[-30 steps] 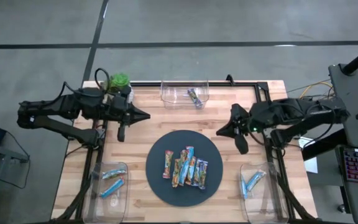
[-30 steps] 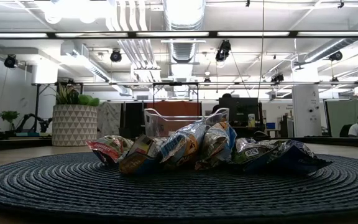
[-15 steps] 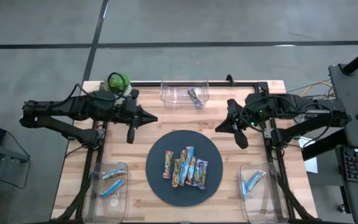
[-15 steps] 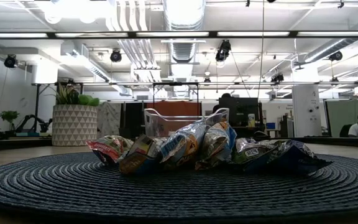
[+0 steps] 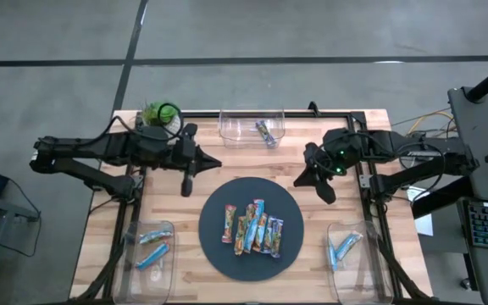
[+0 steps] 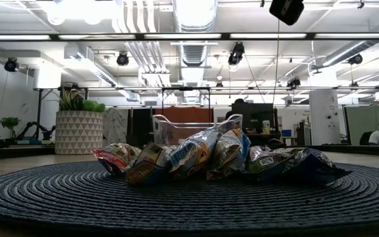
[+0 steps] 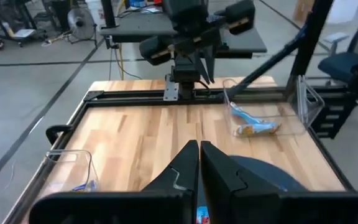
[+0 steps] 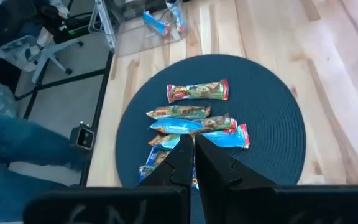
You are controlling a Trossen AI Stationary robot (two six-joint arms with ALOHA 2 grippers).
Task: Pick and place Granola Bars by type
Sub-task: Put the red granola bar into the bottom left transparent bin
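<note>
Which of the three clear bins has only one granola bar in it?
The clear bin at the table's far edge, between the two arms, holds a single bar; both near-corner bins hold two.

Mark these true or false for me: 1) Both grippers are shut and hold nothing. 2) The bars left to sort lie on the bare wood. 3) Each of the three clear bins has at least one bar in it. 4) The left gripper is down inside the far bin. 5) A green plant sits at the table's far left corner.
1) True: the left gripper and right gripper are shut and empty.
2) False: the bars lie on the round mat.
3) True: the far bin, the left bin and the right bin each hold bars.
4) False: it hovers over the wood between the far bin and the mat.
5) True: the plant is there.
</note>
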